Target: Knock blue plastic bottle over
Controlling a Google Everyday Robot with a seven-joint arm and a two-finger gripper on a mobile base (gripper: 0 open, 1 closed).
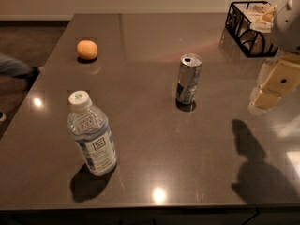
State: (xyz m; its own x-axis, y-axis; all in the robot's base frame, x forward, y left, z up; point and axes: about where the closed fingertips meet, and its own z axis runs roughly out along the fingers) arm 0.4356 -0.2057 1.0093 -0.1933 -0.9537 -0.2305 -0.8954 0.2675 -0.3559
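Clear plastic with a white screw cap and a blue-and-white label, the blue plastic bottle [92,135] stands upright on the near left part of the dark grey table [145,135], not far from the front edge, and throws a short shadow toward that edge. How much liquid it holds cannot be told. To its right and further back, near the middle of the table and well apart from the bottle, stands a silver-blue drink can [188,80], also upright and shorter than the bottle, with a dark opening showing in its top. Toward the far left, an orange [87,49] rests alone on the tabletop. At the far right corner sits a black wire basket [233,23] with pale, flat items packed inside; what they are cannot be made out. The gripper [272,90], cream-coloured, hangs above the right edge of the table, in front of the basket, to the right of the can and far from the bottle. It touches nothing and carries nothing that shows; how wide it is set cannot be told. The arm's dark shadow falls on the near right part of the table.
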